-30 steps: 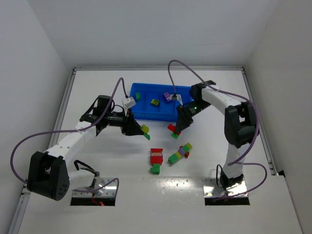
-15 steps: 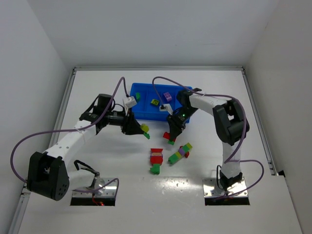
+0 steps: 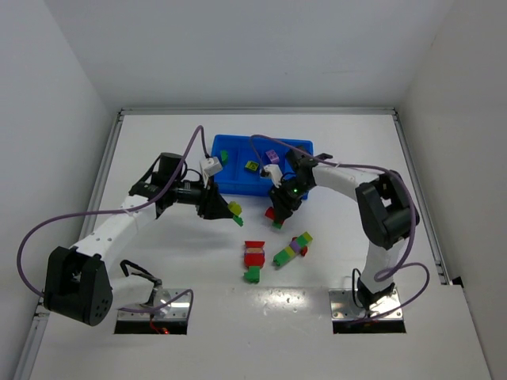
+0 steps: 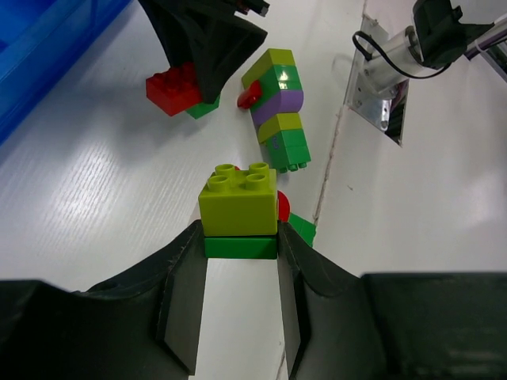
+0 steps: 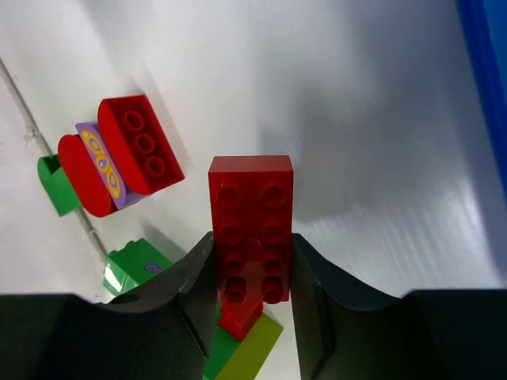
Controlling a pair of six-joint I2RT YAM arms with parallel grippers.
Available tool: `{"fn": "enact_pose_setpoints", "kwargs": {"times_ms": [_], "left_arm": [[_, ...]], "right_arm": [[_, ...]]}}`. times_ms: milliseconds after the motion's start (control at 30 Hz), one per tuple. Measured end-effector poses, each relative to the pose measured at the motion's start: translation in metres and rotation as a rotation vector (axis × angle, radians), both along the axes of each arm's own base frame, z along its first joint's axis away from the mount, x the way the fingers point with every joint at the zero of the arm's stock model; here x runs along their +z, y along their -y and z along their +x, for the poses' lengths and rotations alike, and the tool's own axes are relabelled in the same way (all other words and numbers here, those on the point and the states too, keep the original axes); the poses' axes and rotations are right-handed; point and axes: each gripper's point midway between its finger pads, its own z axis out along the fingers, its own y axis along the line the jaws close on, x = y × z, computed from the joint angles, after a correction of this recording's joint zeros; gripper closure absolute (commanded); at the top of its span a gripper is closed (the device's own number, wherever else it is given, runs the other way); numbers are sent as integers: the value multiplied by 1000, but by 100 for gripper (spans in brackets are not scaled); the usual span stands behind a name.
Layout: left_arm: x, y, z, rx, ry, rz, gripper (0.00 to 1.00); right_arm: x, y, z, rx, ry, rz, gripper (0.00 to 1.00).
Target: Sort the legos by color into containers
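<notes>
Left gripper (image 4: 240,237) is pinched on a short plastic stack (image 4: 238,207), a yellow-green brick on a thin green one. Right gripper (image 5: 251,257) is pinched on a long red plastic brick (image 5: 250,207) with a green piece clinging beneath it. Both hang close together, just in front of the tray.

White table (image 3: 198,261) has raised rails along its left and right sides and white walls close around it. Bright blue rectangular plastic tray (image 3: 245,190) sits at the far middle. It holds a single green brick (image 3: 223,156), a lone yellow-green brick (image 3: 252,166) and a purple brick (image 3: 272,156), each apart from the others. The dividers are hard to make out from above, so I would only guess these lie in separate compartments. Loose on the table, nearer the arm bases, lie a red stack with a green end (image 3: 253,260) and a yellow-green, purple and green stack (image 3: 291,248).

Risk, as I judge it: both held pieces are mixed in colour, so dropping either whole would put a wrong colour in a compartment. With the jaws this near each other and the tray's near wall, a careless swing could knock arm on arm or clip that wall. Open room lies to either side of the tray and between the loose stacks and the bases.
</notes>
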Motion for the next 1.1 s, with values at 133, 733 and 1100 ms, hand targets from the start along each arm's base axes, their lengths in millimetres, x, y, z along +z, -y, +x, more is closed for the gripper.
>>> {"fn": "enact_pose_setpoints", "kwargs": {"times_ms": [133,733,1100], "left_arm": [[0,0,1,1,4,3,100],[1,3,-4,-32,4,-14,100],[-10,15,-17,-116,-80,-39,100]], "right_arm": [[8,-7,2,7,47,5,46],[104,-38,-27,153,16,296,33],[150,-90,-64,343,-30,439,33]]}}
